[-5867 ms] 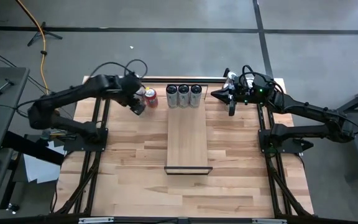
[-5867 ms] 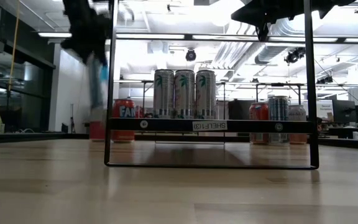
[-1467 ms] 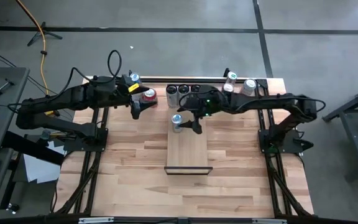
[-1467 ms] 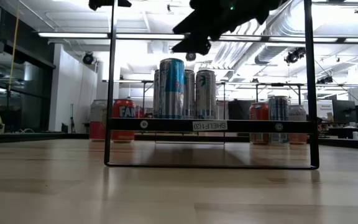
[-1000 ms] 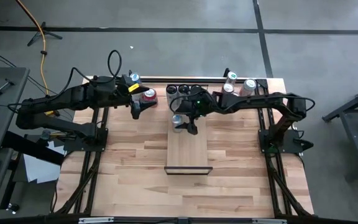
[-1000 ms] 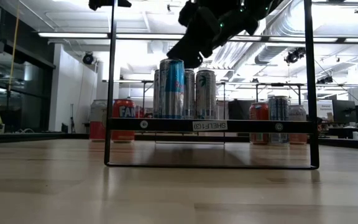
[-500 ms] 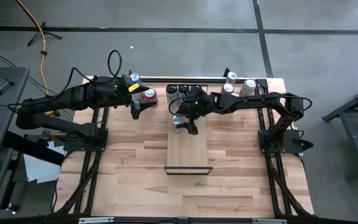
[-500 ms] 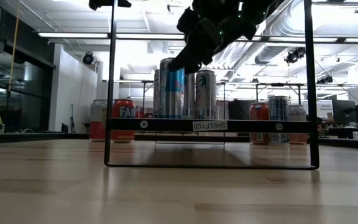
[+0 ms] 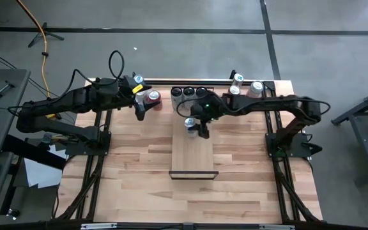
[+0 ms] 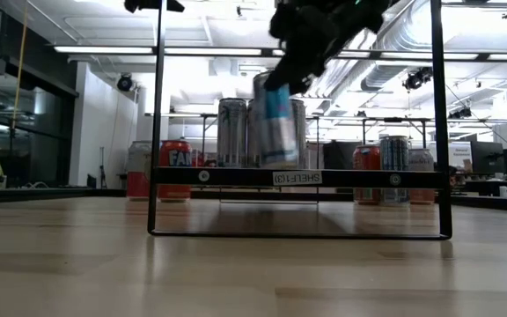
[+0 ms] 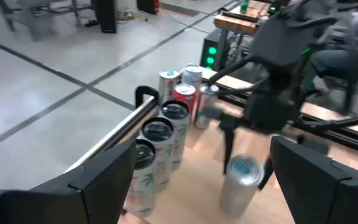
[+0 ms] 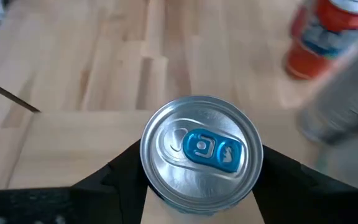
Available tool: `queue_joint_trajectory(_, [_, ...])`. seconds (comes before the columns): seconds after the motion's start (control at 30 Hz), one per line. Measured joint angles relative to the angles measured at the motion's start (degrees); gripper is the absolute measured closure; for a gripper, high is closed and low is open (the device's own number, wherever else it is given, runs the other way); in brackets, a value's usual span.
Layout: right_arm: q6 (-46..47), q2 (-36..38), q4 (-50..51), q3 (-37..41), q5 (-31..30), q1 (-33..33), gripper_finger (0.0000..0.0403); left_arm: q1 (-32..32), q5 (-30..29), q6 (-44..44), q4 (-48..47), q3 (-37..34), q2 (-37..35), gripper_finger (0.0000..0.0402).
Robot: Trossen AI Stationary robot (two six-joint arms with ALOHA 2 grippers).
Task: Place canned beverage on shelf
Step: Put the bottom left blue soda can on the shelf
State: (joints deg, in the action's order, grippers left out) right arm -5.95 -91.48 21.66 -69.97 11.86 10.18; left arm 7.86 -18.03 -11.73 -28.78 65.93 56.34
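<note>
The shelf [image 9: 192, 150] is a pale plank on a dark frame in the middle of the table. Three grey cans [image 9: 188, 92] stand at its far end. My right gripper [image 9: 195, 125] is shut on a silver-and-blue can [image 10: 274, 123] over the shelf, just nearer than that row. The can also shows in the left wrist view [image 11: 241, 183]. My left gripper [image 9: 140, 108] is open and empty at the far left, beside a red can [image 9: 152, 98] standing on the tabletop. My right gripper pinches the silver-and-blue can between its two fingers [image 12: 120, 174], on opposite sides of the wall just below the top rim [image 12: 160, 199]. The fingers come from above, slanting from the table's right. The can is tilted; whether its base is clear of the shelf I cannot tell.
More cans stand on the tabletop at the far right [image 9: 255, 87], among them a red one [image 9: 234, 91]. The near half of the shelf plank [image 9: 193, 160] is bare. The shelf's dark end frame [image 10: 157, 132] rises above the plank.
My right gripper has come down over the silver-and-blue can at the shelf's left side and moved it toward the table's right. The can stood upright before; now it sits near the shelf's middle, tilted. My left gripper has risen and opened wider.
</note>
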Motion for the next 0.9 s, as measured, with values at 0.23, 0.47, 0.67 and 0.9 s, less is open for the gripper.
queue_joint_trajectory(0.23, [4.47, 7.19, 5.25, 2.51, -7.63, -2.83, 0.0185, 1.19, -0.69, 0.0, -0.03, 0.0, 0.0, 0.0076])
queue_joint_trajectory(0.47, [17.49, 17.23, -3.62, 16.12, -12.99, -5.1, 0.0185, 2.78, -0.67, 2.09, -0.04, 0.0, 0.0, 0.0076])
queue_joint_trajectory(0.67, [24.17, 18.12, -2.56, 16.48, -20.66, -7.14, 0.0185, 4.04, -0.69, 2.38, 0.21, 0.0, 0.0, 0.0076])
queue_joint_trajectory(0.9, [30.36, 7.32, 5.01, 4.84, -31.23, -8.19, 0.0185, 4.57, -0.76, 1.37, 0.51, 0.0, 0.0, 0.0076])
